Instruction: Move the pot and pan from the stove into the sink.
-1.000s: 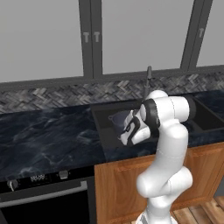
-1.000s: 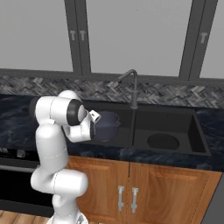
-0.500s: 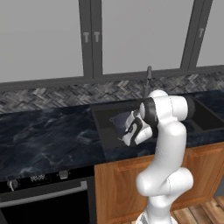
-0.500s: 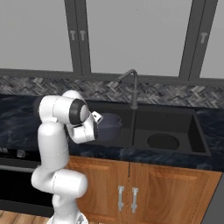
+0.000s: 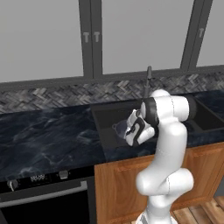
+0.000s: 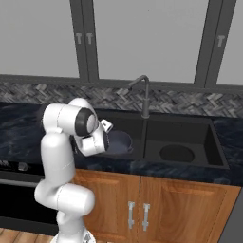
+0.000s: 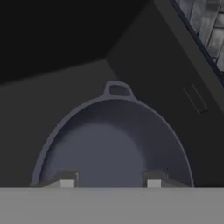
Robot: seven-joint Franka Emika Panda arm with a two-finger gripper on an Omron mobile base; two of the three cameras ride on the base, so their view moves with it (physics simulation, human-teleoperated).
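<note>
My gripper (image 7: pixel 107 181) sat lower centre, fingers spread over the inside of the deep dark blue-grey pot (image 7: pixel 113 144), already in the black sink (image 7: pixel 65 52).

2 base views flank the sink (image 5: pixel 109 114) from behind; hand view looks closely into it.

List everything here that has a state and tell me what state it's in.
Pot: upright in the sink's left basin, nothing inside.
Sink: right basin bare, no water showing.
Faucet: no water running.
Gripper: over the pot's inside, jaws apart, no wall between the fingertips.
Cupboard doors: shut.
</note>
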